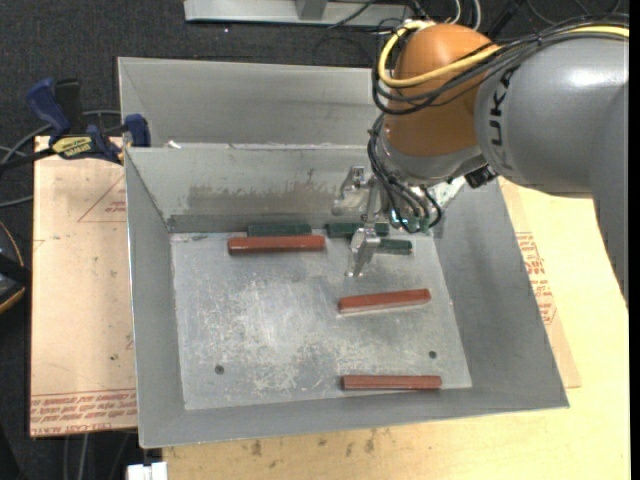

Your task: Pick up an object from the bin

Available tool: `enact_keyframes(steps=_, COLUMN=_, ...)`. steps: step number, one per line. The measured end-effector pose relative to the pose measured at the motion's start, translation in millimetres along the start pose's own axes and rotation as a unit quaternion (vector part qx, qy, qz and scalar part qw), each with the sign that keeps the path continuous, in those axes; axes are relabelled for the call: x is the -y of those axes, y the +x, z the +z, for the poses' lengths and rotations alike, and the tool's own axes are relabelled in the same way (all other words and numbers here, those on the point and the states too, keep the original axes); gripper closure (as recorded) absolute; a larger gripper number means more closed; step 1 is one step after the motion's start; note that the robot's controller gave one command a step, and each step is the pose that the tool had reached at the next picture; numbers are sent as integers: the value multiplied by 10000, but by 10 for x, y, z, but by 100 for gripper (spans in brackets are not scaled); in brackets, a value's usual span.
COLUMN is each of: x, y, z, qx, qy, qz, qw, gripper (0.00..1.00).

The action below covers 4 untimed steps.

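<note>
**Gripper above a dark green bar at the back of the bin: risks of the pick**

The nearest candidate is a short dark green bar. It lies flat on the floor of the bin, close under the back wall and right of centre. The gripper hangs over the end of the bar toward the view's left and partly covers it. Whether the claw stands wide or narrow cannot be told, nor whether it touches the bar.

Judged risks:
- The bar is thin and low, so a descent slightly off its line may close on nothing or shove it against the wall.
- The sloping wall just behind leaves little room, and the wrist could scrape it.
- A red-brown bar lies near in front, apart from the green one, and a drift forward might nudge it instead.

Farther left, a second green bar and a long red-brown bar lie side by side along the same wall. A third red-brown bar lies near the front edge. These are well apart from the gripper and unlikely to interfere.
</note>
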<state>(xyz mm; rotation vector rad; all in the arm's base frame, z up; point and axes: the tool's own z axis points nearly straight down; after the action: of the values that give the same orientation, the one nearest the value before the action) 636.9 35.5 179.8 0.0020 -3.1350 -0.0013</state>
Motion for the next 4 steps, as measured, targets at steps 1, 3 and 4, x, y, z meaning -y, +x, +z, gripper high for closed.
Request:
enact_keyframes(steps=1, x=1, y=-17, z=-49, qx=41, qy=-2, qz=3, qw=10000, gripper=0)
enact_keyframes(steps=3, x=589, y=-60, z=977, qx=53, qy=-28, qz=-426, qw=9991, gripper=0)
enact_keyframes(steps=4, x=610, y=94, z=977, qx=156, qy=1, qz=-549, qw=9984, gripper=0)
